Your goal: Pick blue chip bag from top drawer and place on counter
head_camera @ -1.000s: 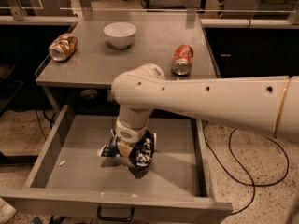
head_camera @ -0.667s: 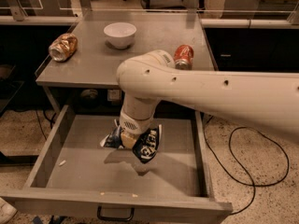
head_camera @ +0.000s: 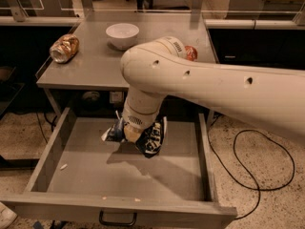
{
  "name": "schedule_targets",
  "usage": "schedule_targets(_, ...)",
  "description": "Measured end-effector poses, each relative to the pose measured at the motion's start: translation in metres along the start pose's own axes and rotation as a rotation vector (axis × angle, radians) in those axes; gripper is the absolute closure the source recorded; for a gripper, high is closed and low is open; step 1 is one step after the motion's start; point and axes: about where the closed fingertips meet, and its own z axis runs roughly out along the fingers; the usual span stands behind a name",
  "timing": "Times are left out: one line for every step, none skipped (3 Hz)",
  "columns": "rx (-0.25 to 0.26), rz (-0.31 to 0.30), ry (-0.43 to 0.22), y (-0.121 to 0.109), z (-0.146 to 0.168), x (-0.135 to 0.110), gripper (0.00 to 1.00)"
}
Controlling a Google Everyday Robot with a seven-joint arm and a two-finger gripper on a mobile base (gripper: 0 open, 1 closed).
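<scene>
Camera view: the hand [head_camera: 135,133] was clamped on the blue chip bag [head_camera: 153,140], held just above the floor of the open top drawer [head_camera: 51,150]. The grey worktop [head_camera: 95,68] behind carried a white bowl [head_camera: 122,34], a crushed gold can [head_camera: 64,48] and a red can [head_camera: 191,53] half hidden by the arm. The speckled floor [head_camera: 286,206] had a black cable [head_camera: 259,189] lying on it.

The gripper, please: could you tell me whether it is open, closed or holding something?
Gripper: closed on the blue chip bag, above the top drawer.
</scene>
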Motion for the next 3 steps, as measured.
schedule_targets(0.025, -0.003, 0.008, -0.018, -0.014, -0.011, 1.0)
schedule_targets(0.07, -0.007, 0.008, -0.038, -0.037, -0.027, 1.0)
schedule_targets(0.078, -0.053, -0.048, -0.037, -0.056, -0.043, 1.0)
